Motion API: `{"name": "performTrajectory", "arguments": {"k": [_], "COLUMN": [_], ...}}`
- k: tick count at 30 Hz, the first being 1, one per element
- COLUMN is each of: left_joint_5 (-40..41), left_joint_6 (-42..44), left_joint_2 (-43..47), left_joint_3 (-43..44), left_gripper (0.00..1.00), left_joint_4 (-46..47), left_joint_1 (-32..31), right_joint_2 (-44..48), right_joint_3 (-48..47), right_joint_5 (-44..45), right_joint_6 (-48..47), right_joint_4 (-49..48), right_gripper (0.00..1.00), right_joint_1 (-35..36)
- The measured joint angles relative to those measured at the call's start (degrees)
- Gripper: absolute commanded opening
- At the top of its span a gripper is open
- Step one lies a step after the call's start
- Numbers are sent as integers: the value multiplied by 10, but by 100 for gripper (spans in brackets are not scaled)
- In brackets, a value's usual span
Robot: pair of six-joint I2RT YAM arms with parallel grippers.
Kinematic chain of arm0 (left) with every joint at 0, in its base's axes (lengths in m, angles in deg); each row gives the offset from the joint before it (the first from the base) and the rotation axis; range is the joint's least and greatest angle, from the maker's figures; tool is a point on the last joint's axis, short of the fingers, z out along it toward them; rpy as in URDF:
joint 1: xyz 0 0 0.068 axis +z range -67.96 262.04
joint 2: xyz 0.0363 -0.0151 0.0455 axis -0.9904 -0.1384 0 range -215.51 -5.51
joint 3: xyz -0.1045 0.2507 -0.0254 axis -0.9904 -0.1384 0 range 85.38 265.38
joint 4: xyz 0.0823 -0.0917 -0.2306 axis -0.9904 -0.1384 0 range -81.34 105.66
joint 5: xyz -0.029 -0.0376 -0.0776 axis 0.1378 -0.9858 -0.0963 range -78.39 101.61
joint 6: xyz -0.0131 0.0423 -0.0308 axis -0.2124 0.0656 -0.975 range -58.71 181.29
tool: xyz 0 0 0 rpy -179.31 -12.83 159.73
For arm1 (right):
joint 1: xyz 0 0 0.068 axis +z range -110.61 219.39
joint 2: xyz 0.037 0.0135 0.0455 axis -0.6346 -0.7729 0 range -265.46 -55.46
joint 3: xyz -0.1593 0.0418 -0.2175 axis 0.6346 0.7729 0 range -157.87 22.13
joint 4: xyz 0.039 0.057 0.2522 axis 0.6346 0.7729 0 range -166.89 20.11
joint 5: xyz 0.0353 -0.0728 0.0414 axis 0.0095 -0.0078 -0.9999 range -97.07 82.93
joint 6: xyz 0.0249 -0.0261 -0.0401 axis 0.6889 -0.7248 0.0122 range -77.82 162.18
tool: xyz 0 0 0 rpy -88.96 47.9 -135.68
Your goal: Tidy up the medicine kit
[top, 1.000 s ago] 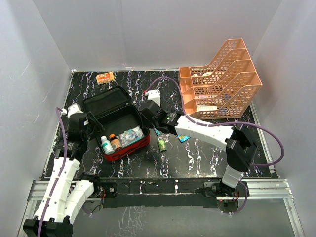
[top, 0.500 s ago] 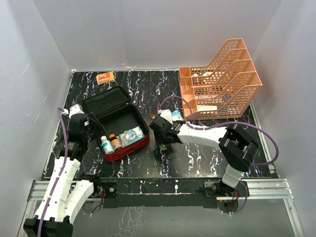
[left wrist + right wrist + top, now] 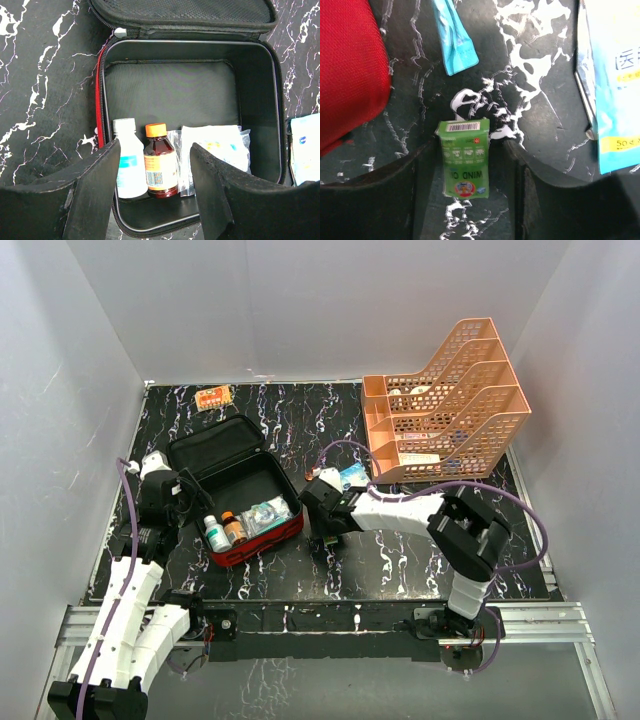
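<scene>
The red medicine kit lies open left of centre, lid flipped back. On its black lining stand a white bottle and an amber bottle with an orange cap, beside a clear bagged packet. My left gripper hovers at the kit's left edge, open and empty. My right gripper is low over the table just right of the kit. It is open, its fingers either side of a small green box, with a gap on the right. The top view mostly hides that box.
A light blue sachet and a blue-and-white flat pack lie just beyond the green box. An orange tiered tray stands at the back right. An orange blister pack lies at the back left. White walls enclose the table.
My right gripper has moved from the kit's back right corner toward the near edge and come down around the green box, its jaws changing width. The left arm has stayed still.
</scene>
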Motion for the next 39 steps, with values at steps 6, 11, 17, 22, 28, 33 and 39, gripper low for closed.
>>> {"name": "performTrajectory", "arguments": {"k": [6, 11, 17, 22, 28, 33, 39], "left_joint_5": [-1, -1, -1, -1, -1, -1, 0], "left_joint_6": [0, 0, 0, 0, 0, 0, 0], "left_joint_2": [-1, -2, -2, -2, -2, -2, -3], "left_joint_3": [0, 0, 0, 0, 0, 0, 0], "left_gripper": [57, 57, 57, 57, 57, 57, 57], "left_joint_4": [0, 0, 1, 1, 1, 1, 1], "left_joint_1": [0, 0, 0, 0, 0, 0, 0], "right_joint_2": [-11, -12, -12, -2, 12, -4, -94], "right_joint_3": [-2, -2, -10, -43, -121, -203, -313], "right_joint_5": [2, 4, 17, 36, 50, 34, -5], "right_joint_6": [-3, -2, -2, -8, -33, -58, -86], "right_joint_4": [-5, -5, 0, 13, 2, -26, -50], "right_gripper": [33, 28, 28, 30, 31, 32, 33], "right_joint_1": [0, -1, 0, 0, -1, -1, -1]}}
